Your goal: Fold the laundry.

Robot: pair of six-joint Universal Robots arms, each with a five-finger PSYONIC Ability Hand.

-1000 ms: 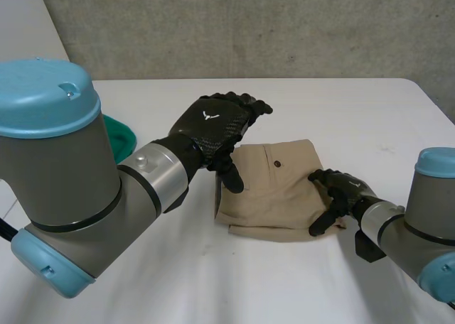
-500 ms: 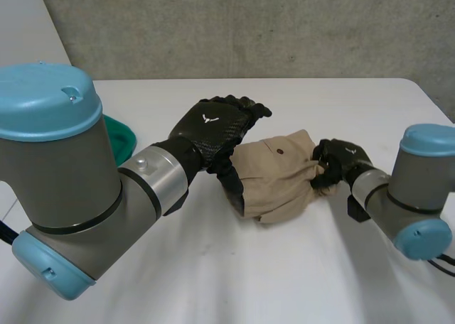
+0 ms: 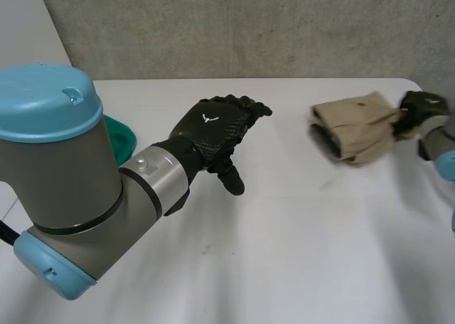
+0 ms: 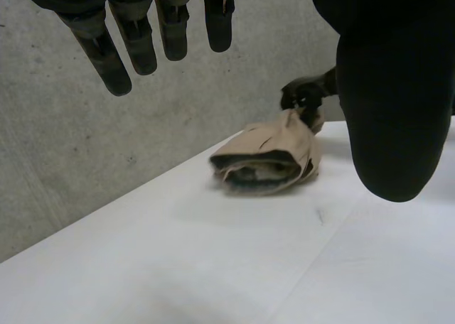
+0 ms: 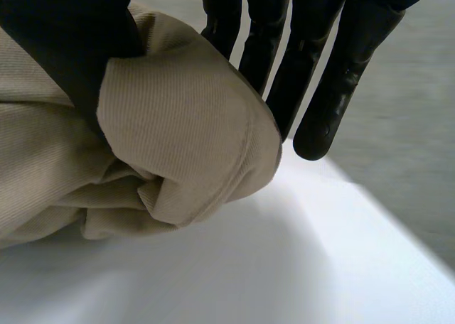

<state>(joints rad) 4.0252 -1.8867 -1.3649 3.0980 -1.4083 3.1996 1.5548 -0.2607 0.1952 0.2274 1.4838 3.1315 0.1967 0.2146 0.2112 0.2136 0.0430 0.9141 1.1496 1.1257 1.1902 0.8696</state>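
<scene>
Folded tan shorts (image 3: 353,127) lie bunched at the table's far right, near the back edge. My right hand (image 3: 419,109) is shut on their right end. In the right wrist view the thumb presses a fold of the tan cloth (image 5: 178,125) against the fingers (image 5: 313,61). My left hand (image 3: 213,128) hovers open above the middle of the table, fingers straight, holding nothing. From the left wrist, the shorts (image 4: 266,157) sit well beyond my left hand's fingertips (image 4: 135,40), with the right hand (image 4: 306,96) at their far end.
A green cloth (image 3: 119,136) pokes out behind my left arm at the table's left side. The white table (image 3: 284,253) is backed by a grey concrete wall (image 3: 284,25). The table's right edge runs close to the shorts.
My right hand closed on the shorts' right end and pulled them from the table's middle to its far right, bunching them. My left hand stayed where it was, open.
</scene>
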